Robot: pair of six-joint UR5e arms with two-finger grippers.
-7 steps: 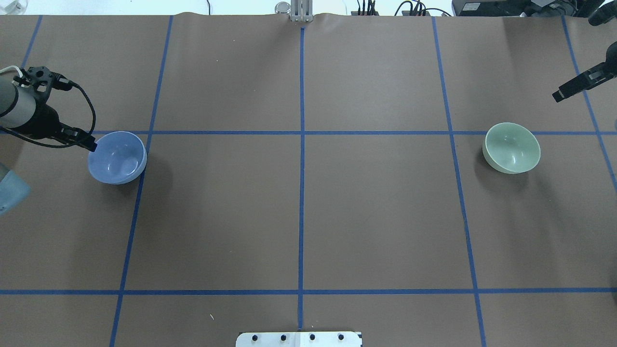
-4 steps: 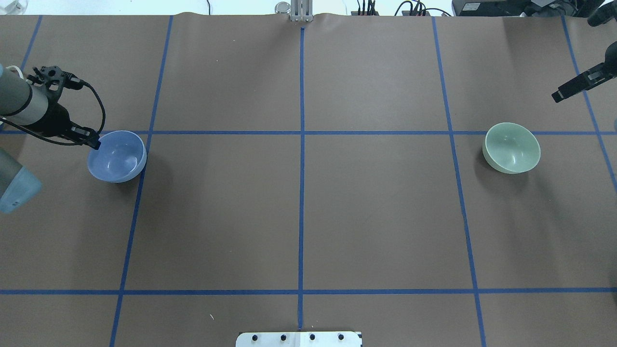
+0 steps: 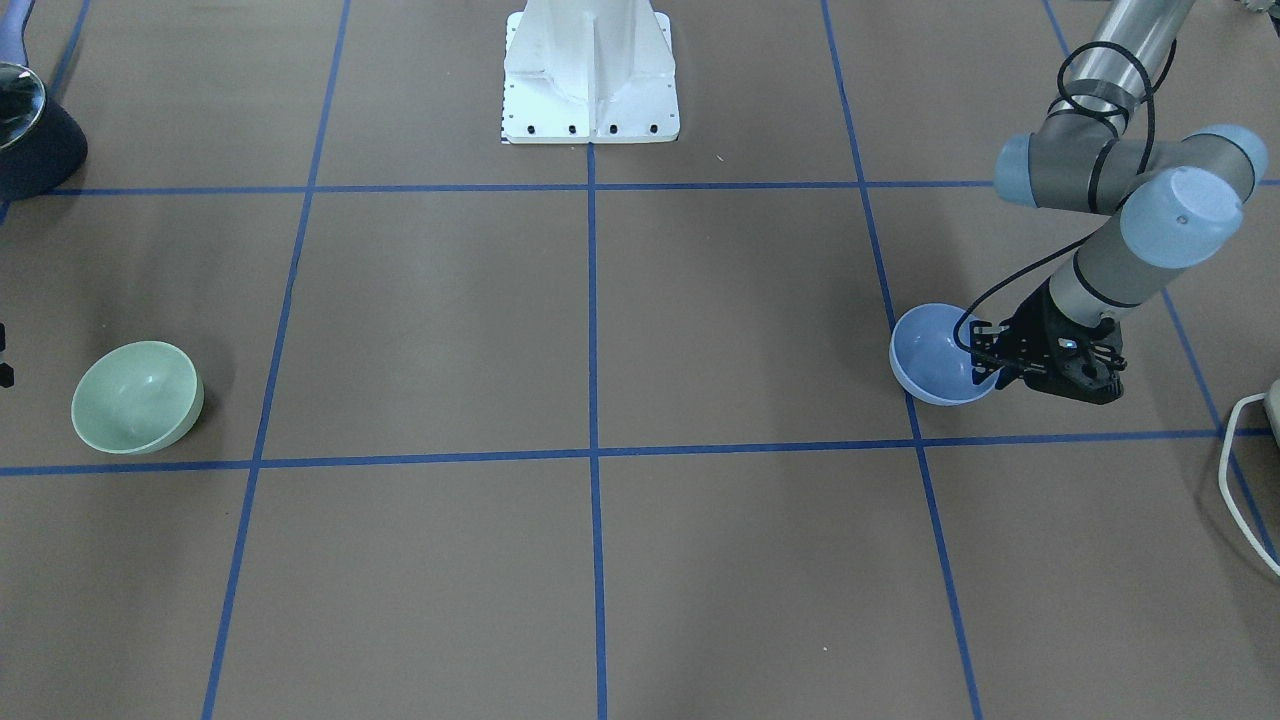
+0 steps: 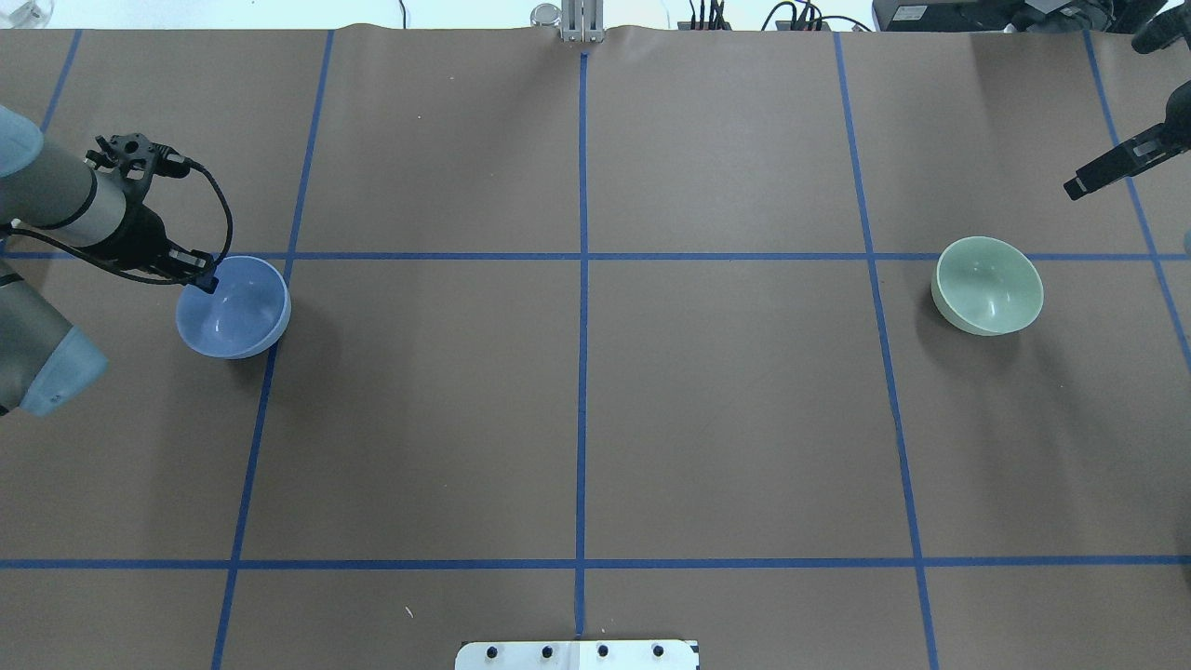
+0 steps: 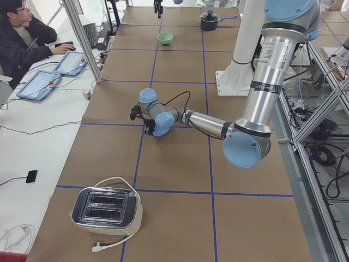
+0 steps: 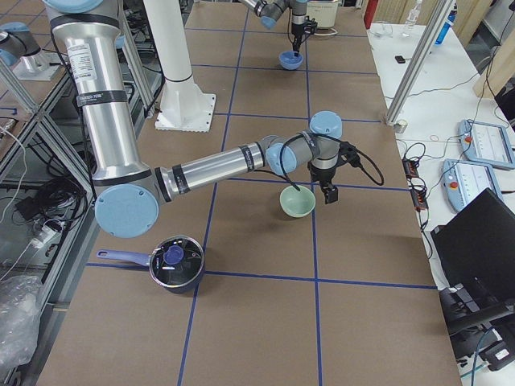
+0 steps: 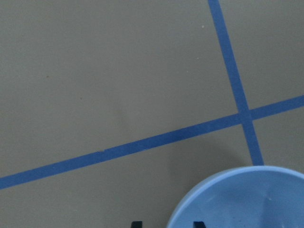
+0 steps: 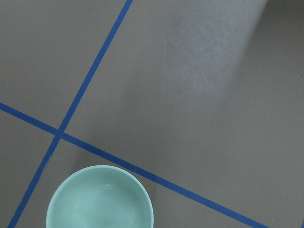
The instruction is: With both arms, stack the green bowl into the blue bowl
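The blue bowl (image 4: 237, 312) stands upright at the table's left, also in the front view (image 3: 935, 360) and the left wrist view (image 7: 247, 199). My left gripper (image 4: 207, 279) straddles its far-left rim, one fingertip (image 7: 198, 223) inside and the other outside. The jaws are part-way apart, with a gap on the outer side. The green bowl (image 4: 988, 284) stands upright at the right, also in the right wrist view (image 8: 99, 199). My right gripper (image 4: 1077, 188) hovers behind and to the right of it, empty. Its fingertips do not show in its wrist view.
The white base plate (image 3: 590, 90) is at the robot's side of the table. A dark pot (image 6: 175, 265) stands near the right end and a toaster (image 5: 106, 207) near the left end. A white cable (image 3: 1245, 470) lies by the toaster. An operator (image 5: 22, 33) sits beyond the table.
My left gripper has moved right, over the blue bowl's rim. The bowl has shifted slightly to the right. The right arm and the green bowl have not moved.
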